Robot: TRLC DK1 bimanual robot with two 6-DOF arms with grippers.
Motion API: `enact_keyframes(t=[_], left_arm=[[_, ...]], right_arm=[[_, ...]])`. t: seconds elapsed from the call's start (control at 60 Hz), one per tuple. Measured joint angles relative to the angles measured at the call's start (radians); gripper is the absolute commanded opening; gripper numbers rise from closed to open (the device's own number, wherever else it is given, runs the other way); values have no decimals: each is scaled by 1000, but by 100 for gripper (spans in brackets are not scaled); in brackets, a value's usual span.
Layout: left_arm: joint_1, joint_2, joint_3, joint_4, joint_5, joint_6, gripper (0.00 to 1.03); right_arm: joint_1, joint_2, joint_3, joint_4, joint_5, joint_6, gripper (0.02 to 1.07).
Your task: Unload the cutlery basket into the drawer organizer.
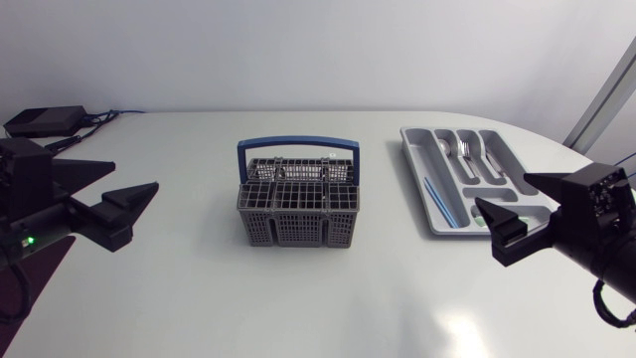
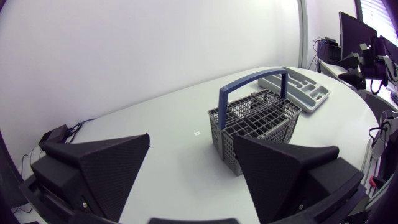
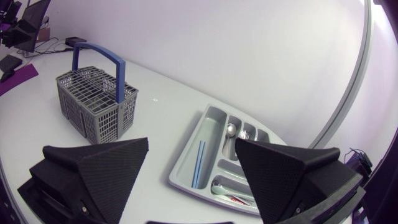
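Spread wide and gripping nothing: left claw (image 1: 135,178) at mid-left of the head view, fingers pointing right, above the bare white table (image 1: 199,288). Likewise gaping, with nothing between the fingers: right claw (image 1: 501,191) at lower right, pointing left, covering the tray's near right corner from the camera above.

Ahead of the left claw and well apart from it, at frame centre: basket (image 1: 296,204), grey grid walls, standing upright, blue handle (image 1: 298,145) raised over it. Impossible to tell through the grid top whether anything lies inside.

Right of the basket, apart from it, at upper right: tray (image 1: 422,204), light grey, long side running away from the camera. In its far middle slots, side by side: spoon (image 1: 444,149) and fork (image 1: 467,151). In the long slot on the basket's side: blue sticks (image 1: 437,199). In the crosswise slot nearest the right claw: something silver with a touch of red and green, too small to name.

In the upper left corner, at the table's edge: black box (image 1: 45,121) with cables.
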Motion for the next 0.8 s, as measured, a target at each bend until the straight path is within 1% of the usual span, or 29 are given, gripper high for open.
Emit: enact_keyframes(t=[0.233,0.35,0.8], left_arm=[[45,-107,-93,57,-19,0,98],[46,-174,-136,80,-43,-13,98],[39,-400,-328,143,-158,-136,98]], right_arm=[[-41,-93,-63,33,5,0,102],[-42,-145,-97,41,18,18,102],[-41,-360,-238,60,85,176,102]])
